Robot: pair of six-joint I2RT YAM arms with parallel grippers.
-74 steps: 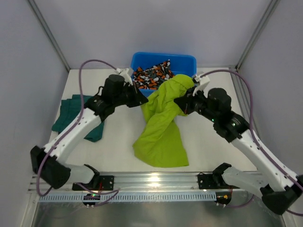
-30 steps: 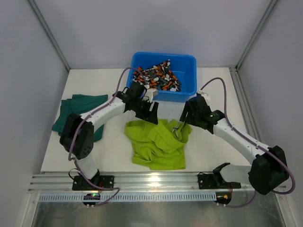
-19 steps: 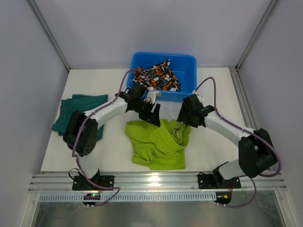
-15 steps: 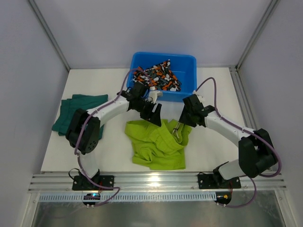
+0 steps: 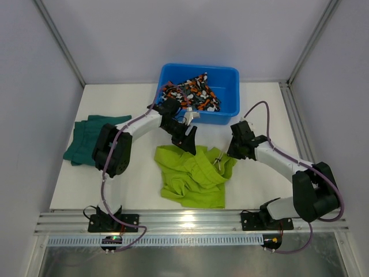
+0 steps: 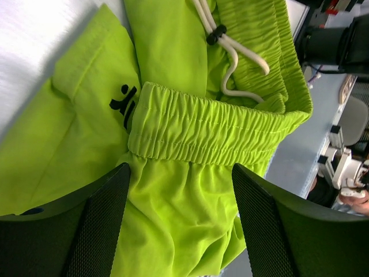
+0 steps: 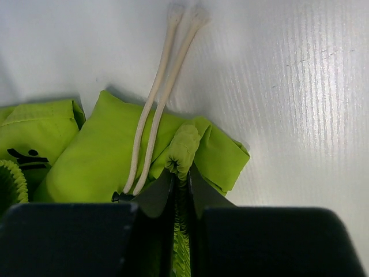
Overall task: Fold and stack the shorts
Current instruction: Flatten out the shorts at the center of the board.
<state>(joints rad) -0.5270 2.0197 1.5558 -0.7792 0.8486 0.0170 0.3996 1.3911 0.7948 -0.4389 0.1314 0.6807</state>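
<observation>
The lime yellow-green shorts (image 5: 190,173) lie crumpled on the table in front of the blue tub. My right gripper (image 7: 181,190) is shut on a bunched fold of their waistband (image 7: 183,151) at the right edge, next to the white drawstring (image 7: 151,121). In the top view that gripper (image 5: 229,154) sits low on the cloth. My left gripper (image 6: 181,231) hovers open over the elastic waistband (image 6: 213,130), with nothing between its fingers (image 6: 98,225). From above it (image 5: 189,138) is at the shorts' top edge. The dark teal-green shorts (image 5: 92,141) lie at the left. The camouflage shorts (image 5: 190,95) are in the tub.
The blue plastic tub (image 5: 228,74) stands at the back middle of the white table. Metal frame posts rise at both back corners, and a rail runs along the near edge (image 5: 184,219). The cables of both arms loop above the table.
The lime shorts went from hanging between the arms to lying on the table. My right gripper has shut on the waistband fold. The left gripper has opened and shifted slightly right.
</observation>
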